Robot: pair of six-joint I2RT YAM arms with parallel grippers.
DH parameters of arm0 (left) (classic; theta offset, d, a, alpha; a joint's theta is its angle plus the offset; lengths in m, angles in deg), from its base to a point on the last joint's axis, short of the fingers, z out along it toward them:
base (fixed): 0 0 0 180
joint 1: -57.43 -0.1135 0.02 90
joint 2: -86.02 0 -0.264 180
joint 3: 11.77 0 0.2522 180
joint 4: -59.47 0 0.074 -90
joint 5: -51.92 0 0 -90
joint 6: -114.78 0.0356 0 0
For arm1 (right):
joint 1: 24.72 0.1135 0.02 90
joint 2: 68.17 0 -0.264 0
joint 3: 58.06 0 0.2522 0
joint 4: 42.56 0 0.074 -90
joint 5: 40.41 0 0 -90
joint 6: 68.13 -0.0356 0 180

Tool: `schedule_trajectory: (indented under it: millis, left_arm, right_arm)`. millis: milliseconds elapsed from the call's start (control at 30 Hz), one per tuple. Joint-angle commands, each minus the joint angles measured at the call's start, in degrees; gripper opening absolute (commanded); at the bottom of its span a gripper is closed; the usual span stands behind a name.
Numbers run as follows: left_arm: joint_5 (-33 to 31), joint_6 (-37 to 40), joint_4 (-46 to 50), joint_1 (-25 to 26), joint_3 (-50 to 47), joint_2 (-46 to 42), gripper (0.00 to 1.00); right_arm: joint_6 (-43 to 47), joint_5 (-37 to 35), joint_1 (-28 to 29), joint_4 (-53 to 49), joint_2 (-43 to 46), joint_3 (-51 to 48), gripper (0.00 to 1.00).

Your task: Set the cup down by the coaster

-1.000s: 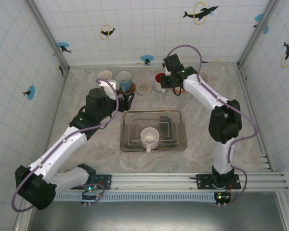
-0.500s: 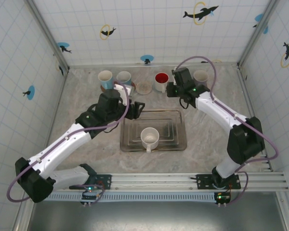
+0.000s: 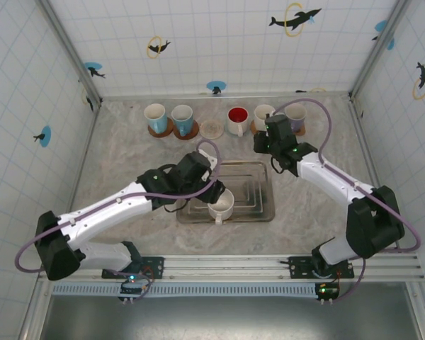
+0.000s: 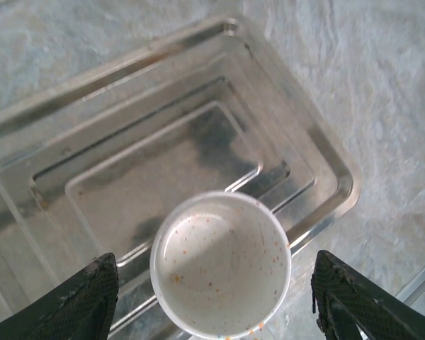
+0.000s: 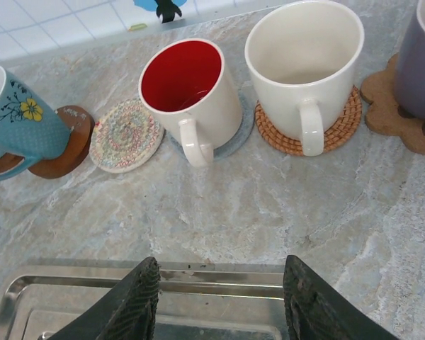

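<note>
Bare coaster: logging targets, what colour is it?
The coaster is pale with multicoloured rings; right wrist view best.

The top external camera looks down from high above and behind the arm bases, taking in the whole worktop up to its far edge. The left wrist camera hangs close over the tray, facing almost straight down, with the left fingers at its lower corners. The right wrist camera sits low beside the tray's far rim, facing the worktop's far edge across the right fingers. All three views share the tray.
</note>
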Motion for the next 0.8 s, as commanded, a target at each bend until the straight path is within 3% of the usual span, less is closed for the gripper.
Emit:
schedule_trajectory:
  millis: [0,333,767]
  left_arm:
    - [-3.08,-2.96,4.39,1.86,0.62,0.95,0.72]
    - [-8.89,-10.93,8.33,9.18,1.09,2.04,0.72]
    - [-9.46,-18.23,6.1,13.64,-3.22,3.64,0.64]
  right_arm:
    - [-1.32,-0.9,-0.38,3.36,3.04,-2.35,0.49]
    - [-2.32,-0.86,-1.08,4.95,4.94,-5.41,0.5]
    - [-3.03,-0.28,-1.17,5.99,5.55,-6.65,0.5]
